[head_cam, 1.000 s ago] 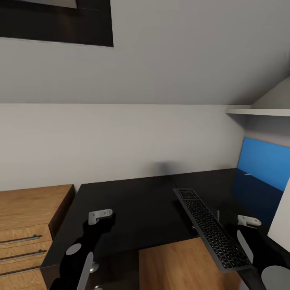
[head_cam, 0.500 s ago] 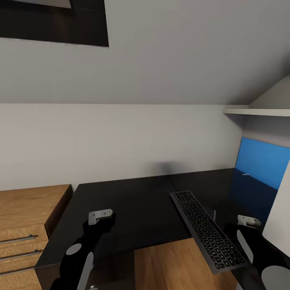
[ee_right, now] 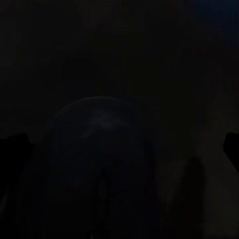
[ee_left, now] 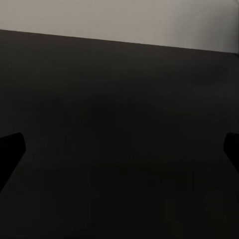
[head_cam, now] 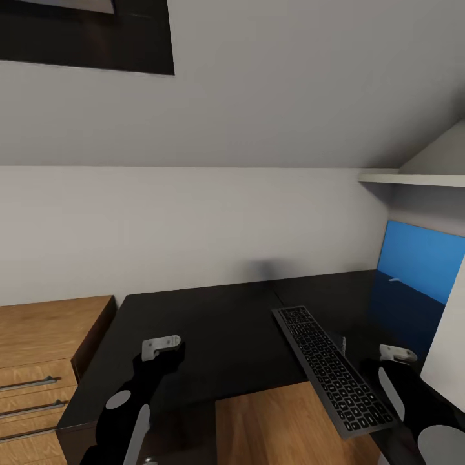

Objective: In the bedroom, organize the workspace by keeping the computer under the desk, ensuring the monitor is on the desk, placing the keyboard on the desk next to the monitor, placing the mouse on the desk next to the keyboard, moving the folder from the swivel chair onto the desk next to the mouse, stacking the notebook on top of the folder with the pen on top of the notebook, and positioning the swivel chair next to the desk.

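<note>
The glossy black desk (head_cam: 213, 329) spreads in front of me against the pale wall. On its right part the keyboard (head_cam: 332, 368) lies at a slant, its near end reaching toward my right arm (head_cam: 403, 394). In the right wrist view, a dim rounded dark shape that looks like the mouse (ee_right: 99, 164) lies just ahead of my open right gripper (ee_right: 122, 147). My left arm (head_cam: 139, 394) hangs over the desk's front left. The left gripper (ee_left: 119, 149) is open above bare desk top (ee_left: 119, 99).
A light-wood drawer chest (head_cam: 39, 349) adjoins the desk's left end. A blue wall panel (head_cam: 420, 258), a white shelf (head_cam: 413, 179) and a white upright panel (head_cam: 447, 342) close off the right. Wood floor (head_cam: 258, 420) shows in the desk's inner corner. A dark skylight (head_cam: 84, 35) is overhead.
The whole picture shifted slightly between one second and half a second ago, so the camera moved. Since then nothing has visibly moved, and both arms hold still.
</note>
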Controlling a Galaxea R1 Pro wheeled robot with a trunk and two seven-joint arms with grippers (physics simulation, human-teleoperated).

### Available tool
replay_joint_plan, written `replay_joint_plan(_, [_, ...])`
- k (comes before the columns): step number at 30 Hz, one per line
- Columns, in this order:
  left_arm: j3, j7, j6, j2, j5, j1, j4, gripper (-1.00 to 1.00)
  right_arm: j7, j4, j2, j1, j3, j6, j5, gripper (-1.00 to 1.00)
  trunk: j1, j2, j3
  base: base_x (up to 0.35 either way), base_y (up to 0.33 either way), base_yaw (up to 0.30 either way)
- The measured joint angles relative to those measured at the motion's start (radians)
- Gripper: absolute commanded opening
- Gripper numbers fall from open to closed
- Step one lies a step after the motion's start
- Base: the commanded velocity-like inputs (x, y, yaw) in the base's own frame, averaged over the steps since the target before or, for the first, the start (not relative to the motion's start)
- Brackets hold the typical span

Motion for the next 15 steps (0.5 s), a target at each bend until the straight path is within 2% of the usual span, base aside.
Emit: replay_joint_plan(15, [0.000, 0.000, 0.000, 0.000, 0.000, 0.000, 0.001, 1.00, -0.001, 0.002, 0.004, 0.000, 0.027, 0.001, 0.001, 1.00, -0.004, 0.007, 0.003, 0.000, 0.000, 0.000])
